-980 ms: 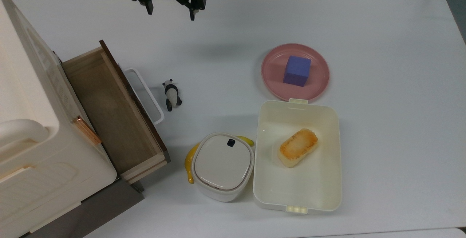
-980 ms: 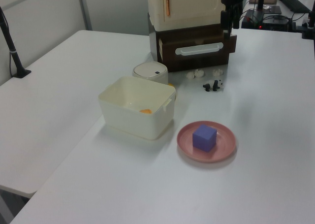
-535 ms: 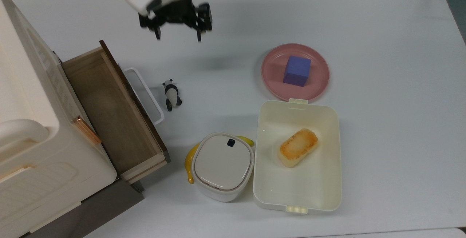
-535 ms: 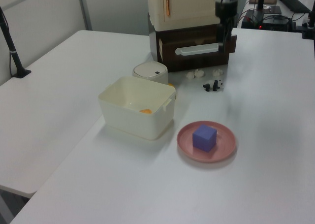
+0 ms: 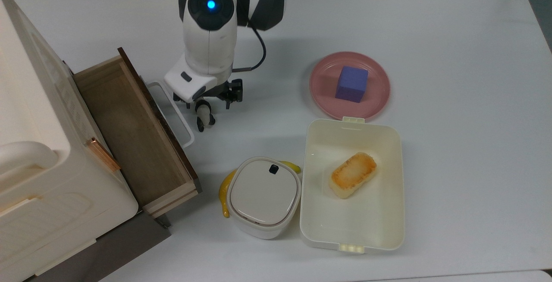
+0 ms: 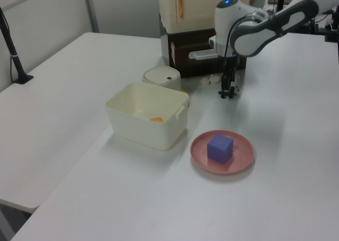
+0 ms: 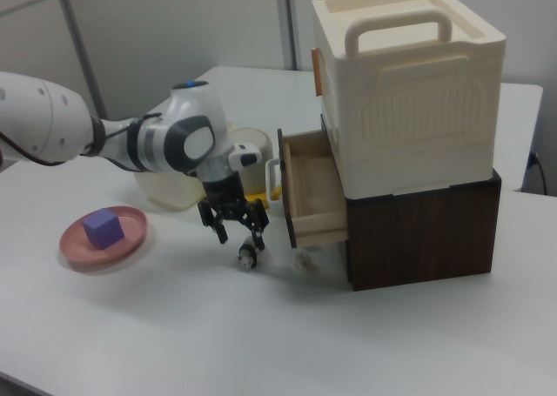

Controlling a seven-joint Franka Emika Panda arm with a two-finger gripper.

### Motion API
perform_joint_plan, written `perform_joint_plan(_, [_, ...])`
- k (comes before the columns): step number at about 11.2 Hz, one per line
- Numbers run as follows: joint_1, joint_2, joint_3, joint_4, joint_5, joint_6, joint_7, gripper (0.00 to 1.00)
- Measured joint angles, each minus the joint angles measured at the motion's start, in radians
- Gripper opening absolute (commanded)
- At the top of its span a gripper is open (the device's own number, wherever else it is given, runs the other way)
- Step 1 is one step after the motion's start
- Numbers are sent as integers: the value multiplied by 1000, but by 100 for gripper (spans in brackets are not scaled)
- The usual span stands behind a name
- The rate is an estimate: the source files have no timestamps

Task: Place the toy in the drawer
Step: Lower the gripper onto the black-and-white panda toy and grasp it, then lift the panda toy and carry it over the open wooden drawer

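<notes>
My fingers point(image 7: 233, 223) spread wide, empty, just above panda figurine point(image 5: 205, 117). Panda lies on counter point(image 5: 453, 49) just beside drawer point(image 5: 129, 131) loop handle point(image 5: 172, 111). Risk: tiny toy tips or skids from off-centre pinch; finger clips handle.

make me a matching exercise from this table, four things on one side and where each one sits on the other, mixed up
Things:
1. purple-blue cube
2. golden-brown toasted bread slice
3. tiny black-and-white panda toy
4. yellow banana

Places:
A. on the bare white table, just below the open black claw
B. on the round pink plate
C. tucked against the small round cream lidded container
D. inside the cream rectangular lunch box

Pairs: 1-B, 2-D, 3-A, 4-C
</notes>
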Motion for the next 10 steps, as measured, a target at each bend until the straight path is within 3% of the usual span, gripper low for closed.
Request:
perform_joint_plan(1, [-2, 19, -4, 0, 0, 16, -7, 30])
perform_joint_plan(2, [-4, 33, -5, 0, -15, 20, -14, 0])
perform_joint_plan(5, [2, 34, -5, 5, -32, 16, -18, 0])
perform_joint_plan(7, [25, -23, -5, 33, -10, -81, -18, 0])
perform_joint_plan(10, [44, -138, -14, 190, 76, -297, -40, 0])
